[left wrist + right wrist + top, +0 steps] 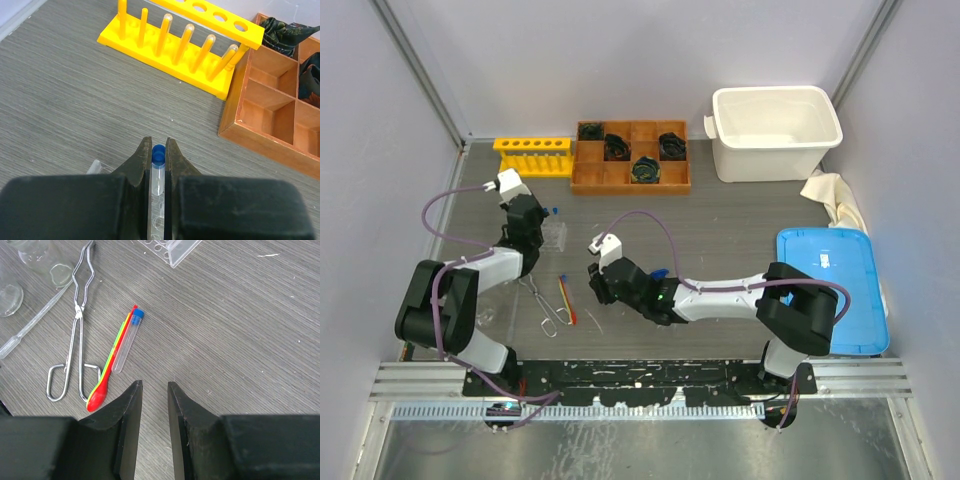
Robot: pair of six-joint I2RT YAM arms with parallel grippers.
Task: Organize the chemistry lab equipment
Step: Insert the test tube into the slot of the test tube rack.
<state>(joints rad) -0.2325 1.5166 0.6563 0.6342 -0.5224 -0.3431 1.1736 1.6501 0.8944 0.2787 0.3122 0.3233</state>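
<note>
My left gripper (158,142) is shut on a clear blue-capped test tube (158,160), held above a clear plastic holder (97,166), short of the yellow tube rack (180,45). My right gripper (154,385) is open and empty, low over bare table. Just beyond its left finger lie a second blue-capped test tube (127,340), a red-orange stick (106,372), metal tongs (77,325), a clear dropper (30,325) and glass flasks (10,295). From above, the left gripper (525,215) is left of centre and the right gripper (600,275) is near the tongs (542,300).
A wooden compartment tray (588,170) holding dark objects stands beside the yellow rack (533,155). A white bin (775,130) is at the back right, with a cloth (830,195) and a blue lid (830,285) on the right. A clear holder (172,250) lies ahead.
</note>
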